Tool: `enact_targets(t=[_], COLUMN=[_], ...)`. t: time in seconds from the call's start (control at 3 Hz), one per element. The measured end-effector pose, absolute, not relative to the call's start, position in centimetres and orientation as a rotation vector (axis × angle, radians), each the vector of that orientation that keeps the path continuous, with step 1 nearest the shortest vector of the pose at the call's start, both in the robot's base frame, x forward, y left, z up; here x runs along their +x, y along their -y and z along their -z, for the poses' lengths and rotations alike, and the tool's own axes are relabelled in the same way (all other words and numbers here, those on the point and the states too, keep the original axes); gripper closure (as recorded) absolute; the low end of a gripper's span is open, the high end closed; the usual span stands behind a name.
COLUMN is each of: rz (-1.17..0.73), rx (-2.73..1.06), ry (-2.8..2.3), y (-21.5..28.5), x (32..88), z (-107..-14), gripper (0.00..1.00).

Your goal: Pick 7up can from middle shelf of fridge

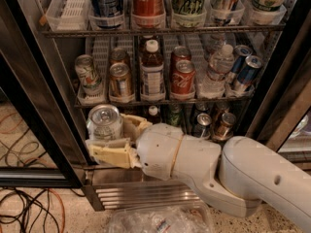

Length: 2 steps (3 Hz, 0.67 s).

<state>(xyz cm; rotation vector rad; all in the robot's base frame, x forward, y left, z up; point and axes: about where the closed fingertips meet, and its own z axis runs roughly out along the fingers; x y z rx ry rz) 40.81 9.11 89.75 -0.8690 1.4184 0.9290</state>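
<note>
My gripper [109, 137] is shut on a 7up can [104, 122] with a pale body and a shiny silver top. It holds the can in front of the fridge [34, 89], by the left end of the middle shelf [160, 101]. One cream finger [111, 154] lies in front of the can and the other [134, 125] is behind it. A second 7up can [88, 74] stands in the leftmost lane of the middle shelf. My white arm [233, 174] reaches in from the lower right.
On the middle shelf stand a copper-orange can [120, 79], a brown bottle [152, 72], red Coca-Cola cans [182, 76], a water bottle [217, 67] and blue cans [245, 72]. Taller cans fill the rack above [146, 4]. Louvred base [141, 194], cables [24, 212] and crumpled plastic [160, 221] lie below.
</note>
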Motion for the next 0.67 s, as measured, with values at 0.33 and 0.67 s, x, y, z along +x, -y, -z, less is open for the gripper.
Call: enact_targets(t=[0.33,0.67], rz=[-0.891,-0.892], rx=[-0.837,-0.839], ry=[-1.431,-1.430], y=[-7.19,-7.30], x=[41.08,41.06], z=[-89.77,-89.77], gripper=[1.00,1.00])
